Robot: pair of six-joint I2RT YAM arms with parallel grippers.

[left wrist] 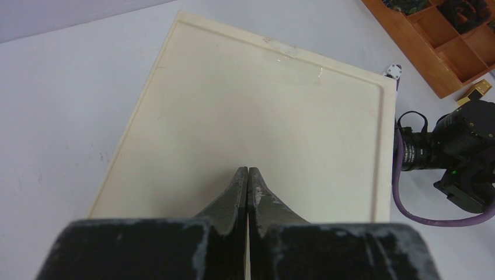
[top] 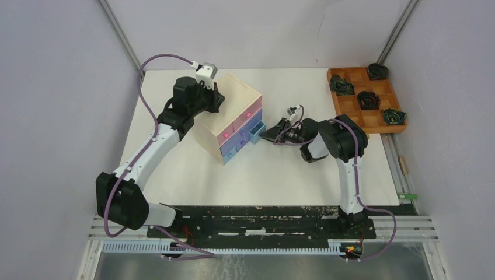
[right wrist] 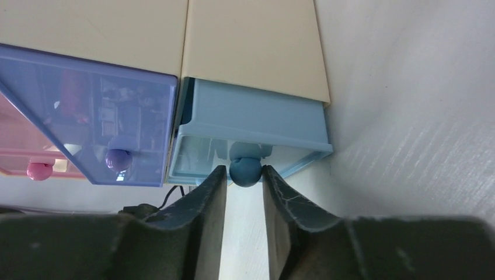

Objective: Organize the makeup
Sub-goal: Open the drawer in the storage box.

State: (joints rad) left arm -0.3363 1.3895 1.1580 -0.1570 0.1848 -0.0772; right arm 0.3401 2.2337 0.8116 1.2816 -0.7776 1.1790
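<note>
The pale wooden chest (top: 230, 102) stands mid-table with its blue drawer (right wrist: 251, 125) pulled partly out. My right gripper (right wrist: 244, 175) is open, its jaws narrowly flanking the drawer's round blue knob (right wrist: 245, 170); the right finger touches it and a sliver of gap shows on the left. In the top view the right gripper (top: 267, 133) sits at the blue drawer (top: 255, 133). My left gripper (left wrist: 247, 172) is shut and empty over the chest's cream top (left wrist: 262, 105), at the chest's back left. Blurred reflections show on the purple drawer front. A gold tube (left wrist: 477, 91) lies by the tray.
An orange-brown wooden grid tray (top: 350, 108) with dark coiled objects (top: 369, 99) sits at the back right. A small green item (top: 408, 197) lies off the mat's right edge. Pink drawers (top: 242, 119) and a purple drawer (right wrist: 87, 116) are shut. Grey walls enclose the table.
</note>
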